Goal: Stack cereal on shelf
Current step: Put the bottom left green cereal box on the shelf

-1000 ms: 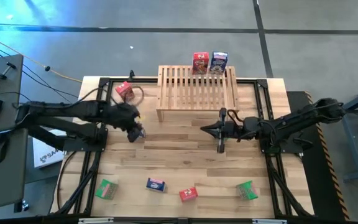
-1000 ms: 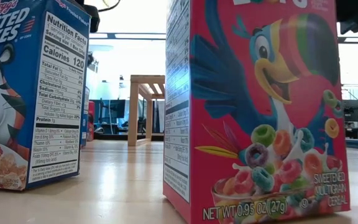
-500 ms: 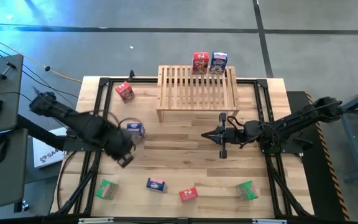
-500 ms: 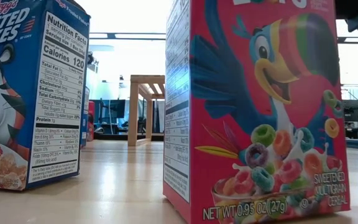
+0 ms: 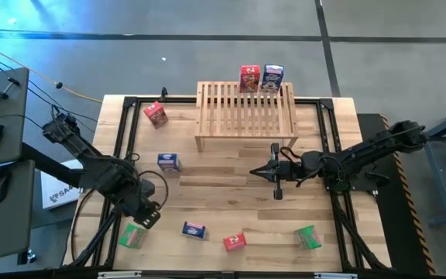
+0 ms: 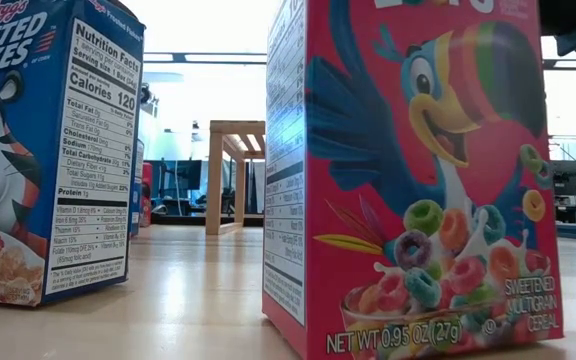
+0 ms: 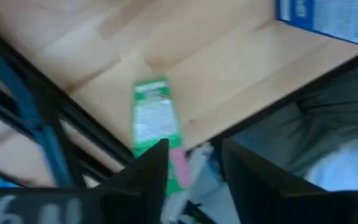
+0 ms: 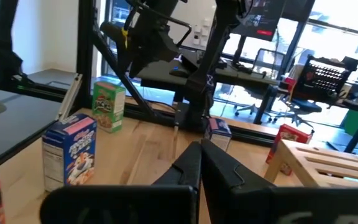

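My left gripper point(image 5: 147, 215) hovers open near the table's near left corner, just beside a green cereal box point(image 5: 133, 235) that stands upright; the left wrist view shows that box point(image 7: 154, 118) ahead of the fingers. A blue box point(image 5: 169, 161) stands alone on the left middle of the table. My right gripper point(image 5: 277, 186) is shut and holds nothing, in front of the light-wood shelf point(image 5: 246, 116). A red box point(image 5: 249, 77) and a blue box point(image 5: 273, 76) stand at the shelf's far edge.
A red box point(image 5: 156, 115) lies left of the shelf. Along the near edge are a blue box point(image 5: 194, 230), a red one point(image 5: 235, 242) and a green one point(image 5: 308, 236). Black frame rails point(image 5: 122, 155) run along the table's sides. The boards between the shelf and the near row are bare.
My left gripper has moved away from above the blue box, which stands on the left middle of the table. The gripper has since swung toward the near edge and is still moving by the green box. My right arm has stayed where it was.
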### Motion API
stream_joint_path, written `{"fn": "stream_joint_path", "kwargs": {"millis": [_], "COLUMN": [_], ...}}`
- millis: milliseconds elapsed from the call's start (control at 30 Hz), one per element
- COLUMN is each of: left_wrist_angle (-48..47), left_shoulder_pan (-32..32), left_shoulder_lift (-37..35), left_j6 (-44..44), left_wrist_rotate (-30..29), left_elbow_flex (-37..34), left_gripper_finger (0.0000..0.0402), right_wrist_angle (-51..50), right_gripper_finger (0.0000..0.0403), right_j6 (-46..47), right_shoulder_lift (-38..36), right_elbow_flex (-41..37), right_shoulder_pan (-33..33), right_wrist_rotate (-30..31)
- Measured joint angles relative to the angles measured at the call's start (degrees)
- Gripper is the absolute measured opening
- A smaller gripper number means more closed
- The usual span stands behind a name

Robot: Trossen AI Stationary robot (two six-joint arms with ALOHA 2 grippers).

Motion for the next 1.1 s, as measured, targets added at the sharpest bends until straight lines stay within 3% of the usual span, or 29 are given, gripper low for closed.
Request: {"fn": "stream_joint_path", "kwargs": {"millis": [233,400,733,833,1100], "left_wrist_angle": [4.33,4.68,6.50,8.00,7.27], "left_shoulder_pan": [-4.68,-8.66,-14.93,-15.77,-16.97], "left_shoulder_lift": [1.60,4.33,7.56,7.59,7.45], "left_j6": [-11.25,-17.94,-29.53,-31.12,-32.57], "left_wrist_rotate": [-0.11,-0.25,-1.37,-3.22,-1.58], "left_elbow_flex": [0.00,0.00,-1.44,-2.93,-5.57], "left_gripper_finger": [0.0241,0.0278,0.0289,0.0289,0.0283], "right_wrist_angle": [-0.09,-0.14,0.43,0.68,0.93], "right_gripper_finger": [0.0000,0.0000,0.0000,0.0000,0.0000], "right_j6": [0.24,0.15,-0.20,-0.20,-0.20], "right_shoulder_lift": [0.03,0.03,1.51,1.51,1.51], "right_elbow_flex": [0.00,0.00,0.00,0.00,0.00], "right_shoulder_pan": [-0.02,0.01,0.01,0.01,0.00], "right_wrist_rotate": [-0.20,-0.41,-1.88,-1.88,-1.92]}}
